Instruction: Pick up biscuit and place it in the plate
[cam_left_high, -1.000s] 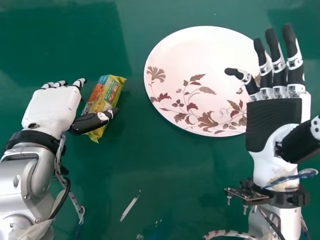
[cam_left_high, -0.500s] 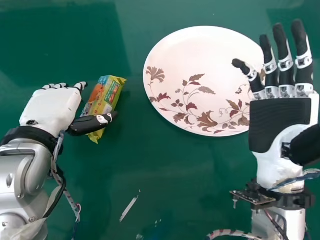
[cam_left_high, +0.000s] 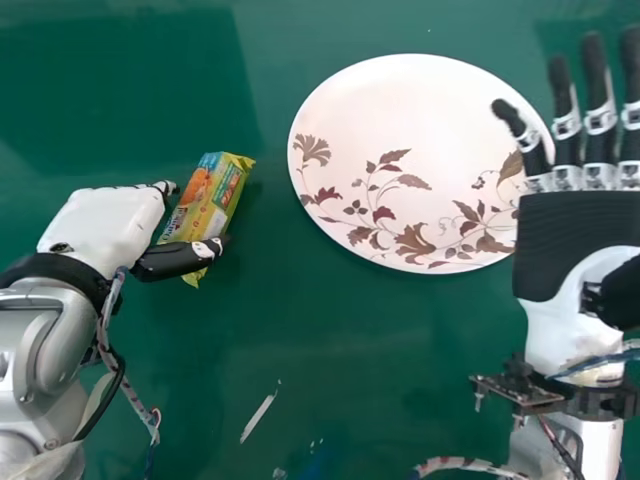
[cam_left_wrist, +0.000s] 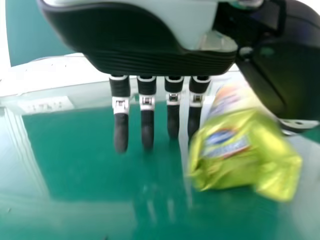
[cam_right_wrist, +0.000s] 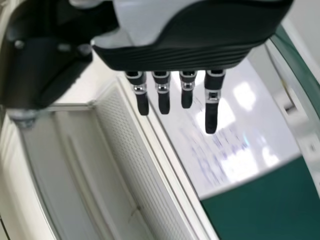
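The left hand (cam_left_high: 100, 232) has a white back (cam_left_high: 115, 212), the right hand (cam_left_high: 560, 250) has a black palm (cam_left_high: 590, 218), and stripy wires (cam_left_high: 150, 418) run by the silver arm (cam_left_high: 40, 340).

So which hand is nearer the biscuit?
The left hand: in the head view its thumb overlaps the biscuit; the right hand is by the plate.

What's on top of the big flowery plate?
Painted flowers and leaves show on the plate, but no food. The biscuit packet lies off to its left. The right hand covers a bit of the plate's edge, so I can't see that bit.
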